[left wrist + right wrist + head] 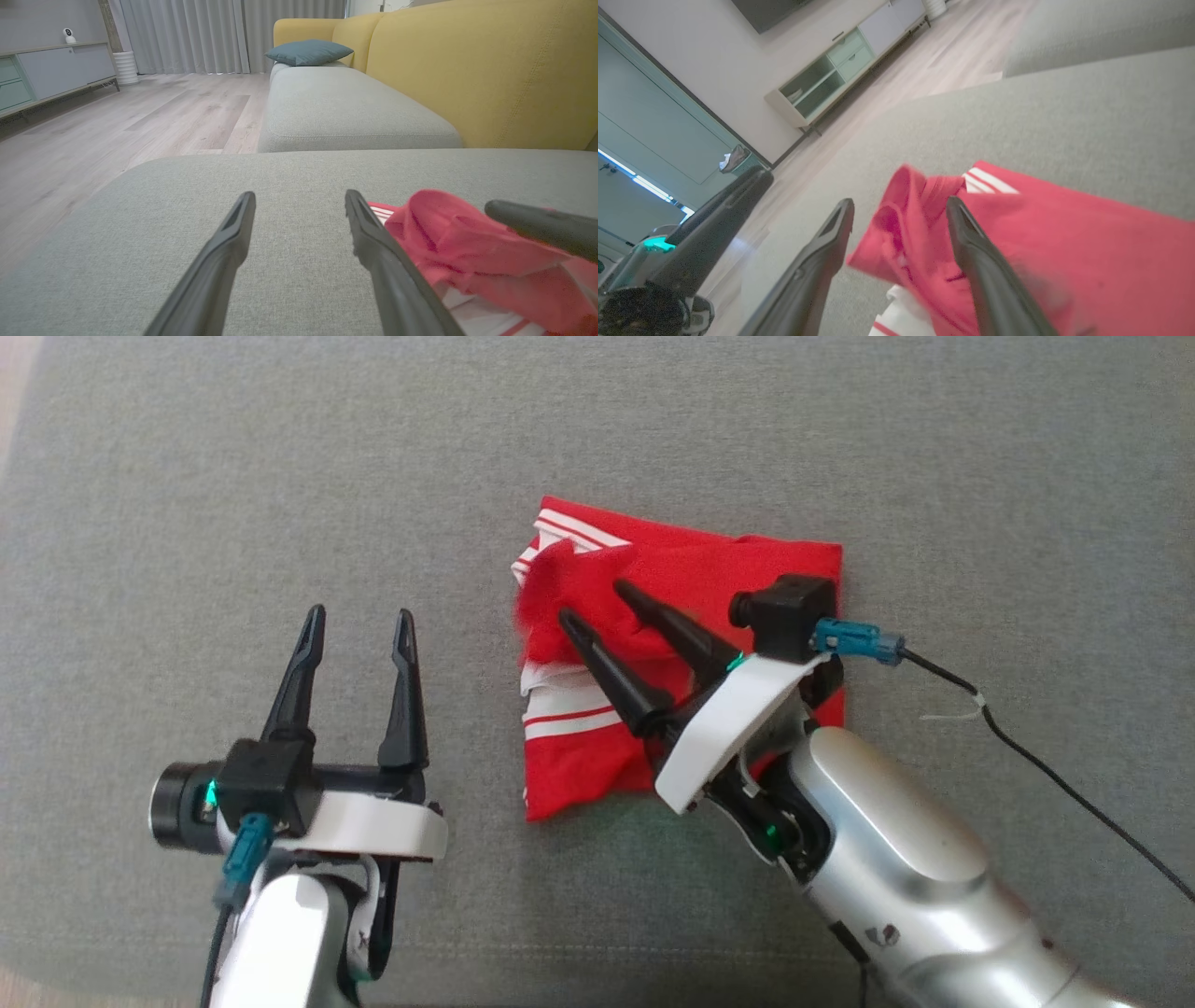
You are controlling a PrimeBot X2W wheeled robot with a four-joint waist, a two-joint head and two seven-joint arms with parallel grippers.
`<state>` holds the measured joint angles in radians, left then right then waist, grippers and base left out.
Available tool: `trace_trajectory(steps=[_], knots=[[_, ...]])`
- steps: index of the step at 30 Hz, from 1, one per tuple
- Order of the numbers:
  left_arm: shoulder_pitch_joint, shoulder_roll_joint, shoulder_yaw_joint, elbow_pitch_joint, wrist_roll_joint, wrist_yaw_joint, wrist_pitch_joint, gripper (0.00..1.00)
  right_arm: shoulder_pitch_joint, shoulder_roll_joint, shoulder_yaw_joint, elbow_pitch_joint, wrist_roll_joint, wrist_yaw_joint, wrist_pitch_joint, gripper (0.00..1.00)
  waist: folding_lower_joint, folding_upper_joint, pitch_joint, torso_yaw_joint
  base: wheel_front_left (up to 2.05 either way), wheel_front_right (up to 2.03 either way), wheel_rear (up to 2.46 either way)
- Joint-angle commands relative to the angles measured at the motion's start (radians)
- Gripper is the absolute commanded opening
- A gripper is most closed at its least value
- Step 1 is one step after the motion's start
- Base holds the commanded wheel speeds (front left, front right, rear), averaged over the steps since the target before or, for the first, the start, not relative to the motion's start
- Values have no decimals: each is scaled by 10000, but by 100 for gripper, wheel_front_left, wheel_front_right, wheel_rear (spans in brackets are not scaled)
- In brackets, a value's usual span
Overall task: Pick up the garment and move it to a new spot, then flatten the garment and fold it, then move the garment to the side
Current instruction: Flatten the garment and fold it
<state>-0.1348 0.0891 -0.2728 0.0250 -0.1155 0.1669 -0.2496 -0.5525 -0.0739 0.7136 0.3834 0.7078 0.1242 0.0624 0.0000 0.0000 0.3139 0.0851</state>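
The red garment lies folded on the gray cushion, its near right part hidden behind the right arm. The right gripper hangs over its left edge, 2 fingers spread. A raised flap there is blurred. The left gripper, also spread, hovers over the cushion just beside the garment.

Garment red, white stripes; cushion grey, perhaps flecked.
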Motion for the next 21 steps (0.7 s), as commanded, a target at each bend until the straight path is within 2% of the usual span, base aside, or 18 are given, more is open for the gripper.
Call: trace_trajectory(steps=[1, 5, 8, 15, 17, 18, 19, 21], knots=[[-329, 22, 417, -269, 132, 3, -122, 100, -256, 235, 170, -343, -127, 65, -397, 100, 0, 0, -41, -77, 0, 0, 0], [-305, 26, 488, -273, 155, 22, -122, 100, -363, 172, 96, -970, -341, 65, -1175, 100, 0, 0, -97, -264, 0, 0, 0], [-275, 39, 530, -272, 183, 33, -122, 100, -249, -262, -460, -1684, -658, 65, -1722, 100, 0, 0, -151, -401, 0, 0, 0], [-163, 85, 634, -279, 227, 75, -122, 100, 963, -1494, -3177, -2976, -2216, 65, -2085, 100, 0, 0, -336, -728, 0, 0, 0], [-138, 119, 651, -281, 243, 70, -122, 100, 1552, -1676, -4036, -3283, -2666, 65, -1981, 100, 0, 0, -385, -817, 0, 0, 0], [-138, 119, 651, -281, 243, 70, -122, 100, 1552, -1676, -4036, -3283, -2666, 65, -1981, 100, 0, 0, -385, -817, 0, 0, 0], [-116, 152, 673, -276, 253, 71, -122, 100, 2169, -1738, -4810, -3612, -3041, 65, -1891, 100, 0, 0, -429, -912, 0, 0, 0], [-103, 173, 680, -271, 261, 67, -122, 100, 2494, -1726, -5146, -3745, -3182, 65, -1804, 100, 0, 0, -465, -955, 0, 0, 0]])
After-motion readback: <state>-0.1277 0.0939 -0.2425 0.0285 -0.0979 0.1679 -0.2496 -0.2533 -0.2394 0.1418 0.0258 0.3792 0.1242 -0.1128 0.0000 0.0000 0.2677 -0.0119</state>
